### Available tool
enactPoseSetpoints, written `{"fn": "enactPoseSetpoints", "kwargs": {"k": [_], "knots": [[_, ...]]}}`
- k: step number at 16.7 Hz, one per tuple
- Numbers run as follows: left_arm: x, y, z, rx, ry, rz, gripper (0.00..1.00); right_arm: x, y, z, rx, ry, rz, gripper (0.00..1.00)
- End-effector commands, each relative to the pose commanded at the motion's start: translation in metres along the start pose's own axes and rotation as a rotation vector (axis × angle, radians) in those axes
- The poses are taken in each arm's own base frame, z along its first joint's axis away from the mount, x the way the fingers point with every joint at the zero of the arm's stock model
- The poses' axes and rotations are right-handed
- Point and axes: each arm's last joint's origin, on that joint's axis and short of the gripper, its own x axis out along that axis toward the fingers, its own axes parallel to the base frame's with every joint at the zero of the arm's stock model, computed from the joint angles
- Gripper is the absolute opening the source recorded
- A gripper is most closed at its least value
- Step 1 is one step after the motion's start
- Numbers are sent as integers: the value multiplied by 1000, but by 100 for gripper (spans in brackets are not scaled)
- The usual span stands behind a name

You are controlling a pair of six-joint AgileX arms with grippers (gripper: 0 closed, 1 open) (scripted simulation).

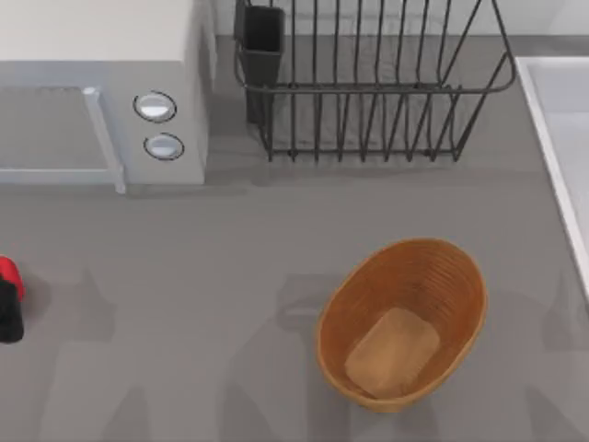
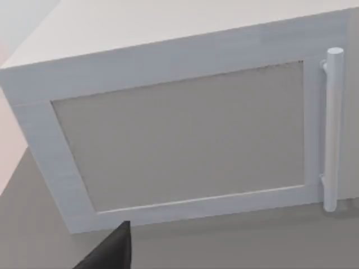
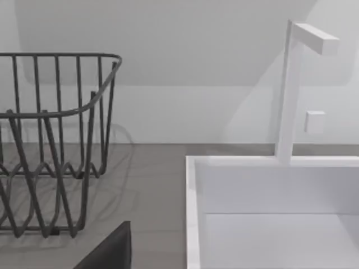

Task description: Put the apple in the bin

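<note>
Top view: apple (image 1: pixel 7 274) far left | bin (image 1: pixel 402 322) right | rack (image 1: pixel 368 83) behind

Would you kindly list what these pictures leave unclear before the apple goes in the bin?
- Apple: top view, cut by the left edge, a black shape partly covering it.
- Bin: fully visible there.
- Grippers: each wrist view shows one dark tip, fingers unreadable.

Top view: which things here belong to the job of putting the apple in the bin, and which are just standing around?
For the job:
- apple, at the table's left edge, partly hidden by a black gripper part
- bin, the wicker basket, empty

Just standing around:
- microwave, door closed
- black wire dish rack
- white sink with its faucet
</note>
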Motion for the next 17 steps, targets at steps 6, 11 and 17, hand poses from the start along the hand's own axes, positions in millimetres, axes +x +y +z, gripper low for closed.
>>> {"fn": "enactPoseSetpoints", "kwargs": {"k": [6,11,17], "knots": [[50,14,41,341,493,-161,100,0,0,0,0,0,0,100],[126,24,40,577,898,-463,100,0,0,0,0,0,0,100],[194,34,24,735,1112,-782,100,0,0,0,0,0,0,100]]}}
